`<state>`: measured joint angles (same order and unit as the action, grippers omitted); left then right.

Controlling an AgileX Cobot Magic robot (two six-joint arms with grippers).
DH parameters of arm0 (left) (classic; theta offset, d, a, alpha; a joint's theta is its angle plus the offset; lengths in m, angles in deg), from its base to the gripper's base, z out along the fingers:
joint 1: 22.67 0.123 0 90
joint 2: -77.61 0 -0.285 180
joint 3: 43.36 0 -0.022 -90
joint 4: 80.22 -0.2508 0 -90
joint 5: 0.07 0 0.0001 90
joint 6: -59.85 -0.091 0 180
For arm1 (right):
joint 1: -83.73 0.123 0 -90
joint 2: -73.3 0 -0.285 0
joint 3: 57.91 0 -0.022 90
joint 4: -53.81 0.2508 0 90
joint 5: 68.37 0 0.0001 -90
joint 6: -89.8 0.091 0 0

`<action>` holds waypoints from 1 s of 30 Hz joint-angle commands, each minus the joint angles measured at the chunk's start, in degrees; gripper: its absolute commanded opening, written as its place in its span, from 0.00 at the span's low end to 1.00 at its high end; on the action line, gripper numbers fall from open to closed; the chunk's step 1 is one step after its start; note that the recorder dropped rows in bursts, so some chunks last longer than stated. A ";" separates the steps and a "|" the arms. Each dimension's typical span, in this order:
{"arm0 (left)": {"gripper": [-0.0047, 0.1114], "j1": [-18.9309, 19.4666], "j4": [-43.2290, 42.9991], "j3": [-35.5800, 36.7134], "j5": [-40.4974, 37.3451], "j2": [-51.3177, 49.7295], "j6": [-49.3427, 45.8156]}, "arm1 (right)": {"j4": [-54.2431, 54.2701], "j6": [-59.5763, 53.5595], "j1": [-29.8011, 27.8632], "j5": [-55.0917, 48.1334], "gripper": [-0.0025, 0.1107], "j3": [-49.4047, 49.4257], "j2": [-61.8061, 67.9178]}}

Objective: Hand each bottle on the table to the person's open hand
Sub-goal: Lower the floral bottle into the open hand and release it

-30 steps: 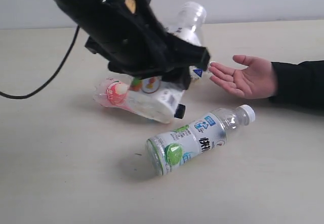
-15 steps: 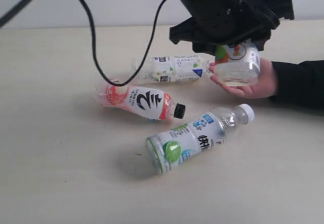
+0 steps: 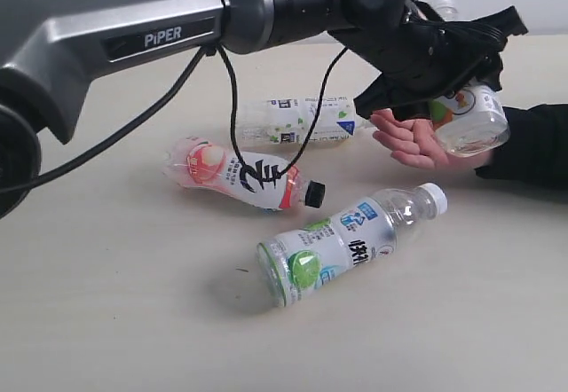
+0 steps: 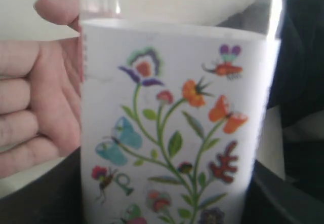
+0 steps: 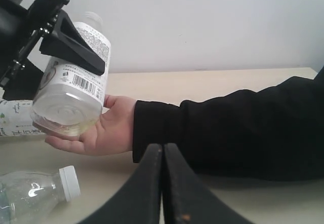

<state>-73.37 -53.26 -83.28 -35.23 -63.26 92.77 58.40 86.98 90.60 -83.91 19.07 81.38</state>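
Your left gripper (image 3: 463,74) is clamped around the floral bottle (image 3: 472,122) at the upper right of the exterior view, holding it over the person's open hand (image 3: 410,140). The bottle's long axis runs nearly upright with a slight tilt, base down toward the palm and neck up beyond the jaws. You cannot tell whether the base touches the skin. In the left wrist view its white label fills the frame with painted flowers, butterflies and a green stem. The right wrist view shows a barcode (image 5: 83,84) and fine print too small to read on its other side. Your right gripper (image 5: 163,183) has its jaws pressed together with nothing between them, low in its own view. Three more bottles lie on their sides on the table (image 3: 106,312). The green-and-white bottle (image 3: 297,121) lies left to right across the middle, its neck end toward the fingertips. The pink bottle (image 3: 240,176) points its black cap (image 3: 315,194) toward the lower right and carries a large black character. The silver-green bottle (image 3: 342,248) slants with its white cap (image 3: 433,197) toward the upper right; its blue lettering is not legible. The arm (image 3: 133,42) at the upper left reads "PiPER".
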 commanded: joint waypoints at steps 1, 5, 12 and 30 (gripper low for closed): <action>0.04 2.72 10.80 -0.45 -0.20 -1.49 -6.66 | -0.20 -0.06 -0.26 0.28 0.02 0.23 -0.29; 0.04 2.84 13.56 -0.45 -0.10 -2.48 -9.91 | -0.20 -0.06 -0.26 0.28 0.02 0.23 -0.29; 0.04 2.84 14.32 -0.45 -0.92 -4.88 -10.23 | -0.20 -0.06 -0.26 0.28 0.02 0.23 -0.29; 0.53 2.84 14.43 -0.45 -2.13 -5.38 -10.23 | -0.20 -0.06 -0.26 0.28 0.02 0.23 -0.29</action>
<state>-70.51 -39.28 -83.31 -37.48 -68.71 82.86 58.40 86.98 90.60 -83.91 19.07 81.38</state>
